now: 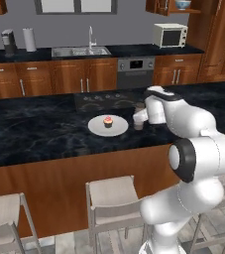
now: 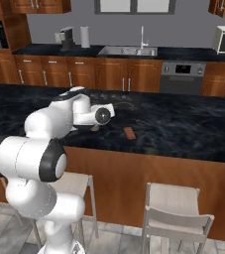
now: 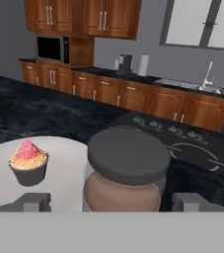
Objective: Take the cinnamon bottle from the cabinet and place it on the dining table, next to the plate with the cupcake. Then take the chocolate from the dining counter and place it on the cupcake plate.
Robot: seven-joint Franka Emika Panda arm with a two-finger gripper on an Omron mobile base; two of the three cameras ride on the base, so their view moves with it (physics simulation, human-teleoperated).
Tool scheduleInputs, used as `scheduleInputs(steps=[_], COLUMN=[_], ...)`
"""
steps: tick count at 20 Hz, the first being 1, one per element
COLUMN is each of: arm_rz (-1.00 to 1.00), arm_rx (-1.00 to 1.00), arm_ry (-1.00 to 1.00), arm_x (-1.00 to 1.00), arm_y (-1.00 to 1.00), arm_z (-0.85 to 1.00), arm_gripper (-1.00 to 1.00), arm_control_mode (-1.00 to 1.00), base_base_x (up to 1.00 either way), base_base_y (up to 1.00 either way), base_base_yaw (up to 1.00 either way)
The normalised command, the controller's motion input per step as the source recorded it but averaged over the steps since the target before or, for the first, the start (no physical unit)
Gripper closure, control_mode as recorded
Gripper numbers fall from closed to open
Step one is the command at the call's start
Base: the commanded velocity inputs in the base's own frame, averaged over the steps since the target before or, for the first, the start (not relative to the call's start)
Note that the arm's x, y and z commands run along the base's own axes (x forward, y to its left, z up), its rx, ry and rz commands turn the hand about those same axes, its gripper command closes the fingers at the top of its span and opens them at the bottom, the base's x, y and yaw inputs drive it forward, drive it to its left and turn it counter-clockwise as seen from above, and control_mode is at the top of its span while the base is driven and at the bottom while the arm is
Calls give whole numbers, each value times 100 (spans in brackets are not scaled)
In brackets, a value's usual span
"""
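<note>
Cinnamon bottle [image 3: 125,173] upright on worktop [image 1: 34,129], lower centre, beside cupcake plate [image 3: 66,173]; hand [image 3: 112,201] open astride it.

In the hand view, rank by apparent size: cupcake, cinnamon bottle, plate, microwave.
1. Plate, cut off by the frame.
2. Cinnamon bottle, enlarged by nearness to the camera.
3. Cupcake and microwave: look alike, microwave far off, unranked.

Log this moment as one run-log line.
phase: first placement | cinnamon bottle: standing on counter beside plate | pincer: open around bottle | chocolate: on counter
</note>
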Motion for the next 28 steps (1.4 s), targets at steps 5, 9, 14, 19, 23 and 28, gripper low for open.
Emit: scheduleInputs(steps=[5,9,14,19,23,28], arm_rz=[-2,-5,-10,-26,-33,-21], arm_rx=[-1,0,0,-1,-2,-1], arm_ry=[0,2,19,44,43,36], arm_x=[-29,-18,-25,-35,-38,-1], arm_y=[-4,-23,-64,-98,-94,-56], arm_z=[100,100,76,21,-24,-89], arm_gripper=[-100,-100,-100,-100,-100,-100], arm_control_mode=[-100,-100,-100,-100,-100,-100], base_base_x=[0,0,0,0,0,0], base_base_y=[0,0,0,0,0,0], base_base_yaw=[0,0,0,0,0,0])
